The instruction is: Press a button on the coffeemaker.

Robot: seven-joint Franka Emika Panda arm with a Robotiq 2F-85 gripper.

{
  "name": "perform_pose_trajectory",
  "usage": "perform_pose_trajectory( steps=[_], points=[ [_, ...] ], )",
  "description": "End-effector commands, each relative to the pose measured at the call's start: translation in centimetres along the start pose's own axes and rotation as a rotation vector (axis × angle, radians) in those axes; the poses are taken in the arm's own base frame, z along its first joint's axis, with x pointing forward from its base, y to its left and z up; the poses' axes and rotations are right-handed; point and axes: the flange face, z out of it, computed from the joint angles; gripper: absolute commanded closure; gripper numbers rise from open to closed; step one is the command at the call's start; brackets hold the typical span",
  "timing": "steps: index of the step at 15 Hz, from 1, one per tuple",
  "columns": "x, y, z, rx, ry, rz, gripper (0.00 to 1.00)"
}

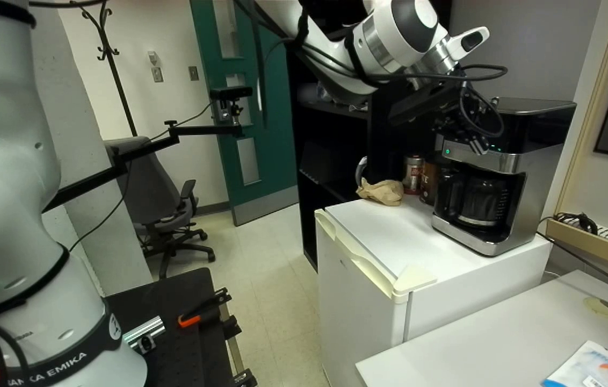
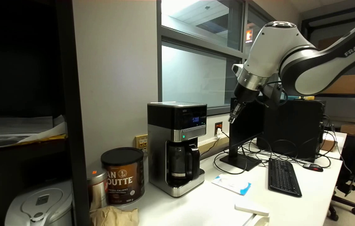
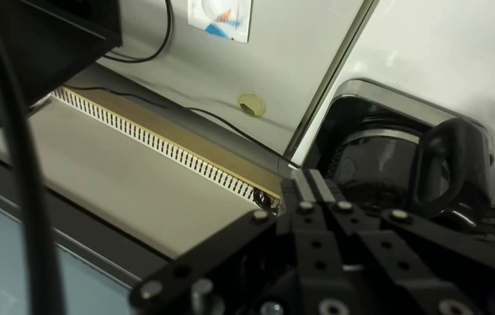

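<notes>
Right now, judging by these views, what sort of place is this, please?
Most likely an office or a lab room: a computer keyboard and a wheeled office chair suggest desk work, and the drip coffeemaker suggests a corner for breaks.

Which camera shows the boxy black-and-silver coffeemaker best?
An exterior view: the coffeemaker stands uncovered there. In an exterior view, the black jointed hand partly hides it; the wrist view shows mainly its dark glass carafe.
</notes>
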Motion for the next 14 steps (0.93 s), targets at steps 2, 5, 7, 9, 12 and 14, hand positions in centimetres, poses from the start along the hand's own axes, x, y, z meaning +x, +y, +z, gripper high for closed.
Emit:
perform_pose_trajectory(
  steps=[2, 5, 7, 9, 12, 14],
  points=[
    [3.7, -1.1, 3.1, -0.022, 0.070, -0.012, 1.00],
    [5.1, -2.0, 4.5, -0.011, 0.097, -0.017, 1.00],
    [5.9, -2.6, 5.3, -0.004, 0.113, -0.017, 1.00],
    [6.5, -3.1, 6.0, 0.001, 0.125, -0.020, 1.00],
    [7.2, -3.1, 6.6, 0.003, 0.137, -0.022, 1.00],
    [7.4, -3.2, 7.0, 0.000, 0.136, -0.015, 1.00]
  ],
)
